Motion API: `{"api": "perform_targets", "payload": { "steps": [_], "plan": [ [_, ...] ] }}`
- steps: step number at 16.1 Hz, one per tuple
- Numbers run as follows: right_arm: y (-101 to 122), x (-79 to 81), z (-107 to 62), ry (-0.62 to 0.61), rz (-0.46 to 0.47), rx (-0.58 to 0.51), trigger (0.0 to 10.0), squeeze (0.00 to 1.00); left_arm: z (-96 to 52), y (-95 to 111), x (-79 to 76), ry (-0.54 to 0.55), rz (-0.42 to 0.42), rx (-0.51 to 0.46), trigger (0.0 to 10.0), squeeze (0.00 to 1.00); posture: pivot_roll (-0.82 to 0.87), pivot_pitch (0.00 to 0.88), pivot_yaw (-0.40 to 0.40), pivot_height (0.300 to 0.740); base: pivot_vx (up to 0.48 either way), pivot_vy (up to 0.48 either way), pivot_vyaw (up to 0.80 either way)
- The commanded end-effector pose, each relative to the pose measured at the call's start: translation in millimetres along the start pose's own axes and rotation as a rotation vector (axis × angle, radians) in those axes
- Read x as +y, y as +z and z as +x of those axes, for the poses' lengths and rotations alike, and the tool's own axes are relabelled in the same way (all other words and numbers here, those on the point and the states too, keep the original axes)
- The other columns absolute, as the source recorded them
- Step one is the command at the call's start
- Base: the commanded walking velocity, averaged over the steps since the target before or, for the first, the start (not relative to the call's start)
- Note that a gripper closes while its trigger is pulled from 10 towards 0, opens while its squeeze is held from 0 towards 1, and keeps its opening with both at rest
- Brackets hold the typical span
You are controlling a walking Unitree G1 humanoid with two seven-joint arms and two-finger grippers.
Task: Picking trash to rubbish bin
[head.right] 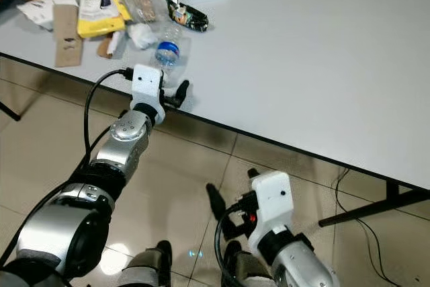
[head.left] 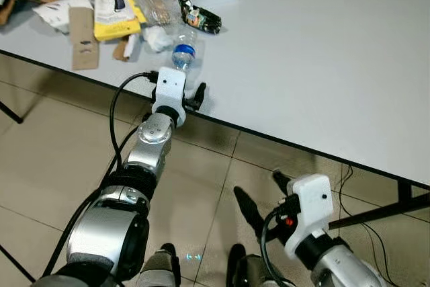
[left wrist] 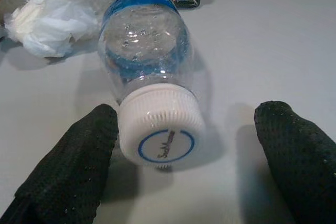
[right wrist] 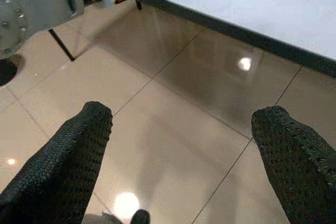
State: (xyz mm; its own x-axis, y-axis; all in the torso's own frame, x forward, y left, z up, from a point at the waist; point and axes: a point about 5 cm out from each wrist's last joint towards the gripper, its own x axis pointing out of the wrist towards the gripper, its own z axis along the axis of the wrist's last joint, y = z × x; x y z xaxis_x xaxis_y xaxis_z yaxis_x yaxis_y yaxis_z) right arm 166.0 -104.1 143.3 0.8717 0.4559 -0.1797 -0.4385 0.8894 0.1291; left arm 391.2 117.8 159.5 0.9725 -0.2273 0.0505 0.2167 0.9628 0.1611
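The capped plastic bottle [left wrist: 149, 93] lies on the grey table [head.left: 316, 65] between the left gripper [left wrist: 178, 166]'s wide-open fingers, cap at six o'clock, the arm stretched forward over the table's edge.

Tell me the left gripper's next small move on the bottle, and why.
Probably ease the left gripper forward a little, then close. The plastic water bottle lies on its side on the white table with its white cap between the open fingers, one finger by the cap, the other standing apart.
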Motion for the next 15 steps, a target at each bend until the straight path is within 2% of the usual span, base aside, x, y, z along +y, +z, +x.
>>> {"api": "perform_targets", "payload": {
  "steps": [1,6,10,11,12,15],
  "plan": [
    [0.1,4.3,-4.2,0.022,0.009,0.013,10.0,0.00,-6.5,-22.1,-4.3,-0.022,-0.006,0.099,10.0,0.00,0.00,0.317,-0.080,0.740,0.000,0.000,0.00],
    [-1.5,8.4,-7.7,0.023,0.018,0.026,10.0,0.00,-3.3,-19.4,-8.3,-0.032,0.004,0.098,10.0,0.00,-0.01,0.320,-0.080,0.740,0.000,0.000,0.00],
    [-1.8,10.0,-10.1,0.017,0.024,0.033,10.0,0.00,-3.6,-22.2,-4.9,-0.010,0.032,0.119,10.0,0.00,-0.03,0.324,-0.087,0.740,0.000,0.000,0.00],
    [-2.4,10.8,-11.0,0.017,0.025,0.037,10.0,0.00,-4.4,-24.1,-2.5,0.003,0.044,0.127,2.9,0.00,-0.03,0.324,-0.087,0.740,0.000,0.000,0.00],
    [-2.6,11.0,-11.5,0.017,0.025,0.038,10.0,0.00,-4.5,-24.6,-1.9,0.005,0.044,0.129,0.0,0.00,-0.04,0.325,-0.090,0.740,0.000,0.000,0.00],
    [-3.2,10.8,-14.0,0.008,0.026,0.045,10.0,0.00,-4.6,-24.8,1.5,0.026,0.044,0.129,0.0,0.00,-0.05,0.323,-0.090,0.740,0.000,0.000,0.00]
  ]
}}
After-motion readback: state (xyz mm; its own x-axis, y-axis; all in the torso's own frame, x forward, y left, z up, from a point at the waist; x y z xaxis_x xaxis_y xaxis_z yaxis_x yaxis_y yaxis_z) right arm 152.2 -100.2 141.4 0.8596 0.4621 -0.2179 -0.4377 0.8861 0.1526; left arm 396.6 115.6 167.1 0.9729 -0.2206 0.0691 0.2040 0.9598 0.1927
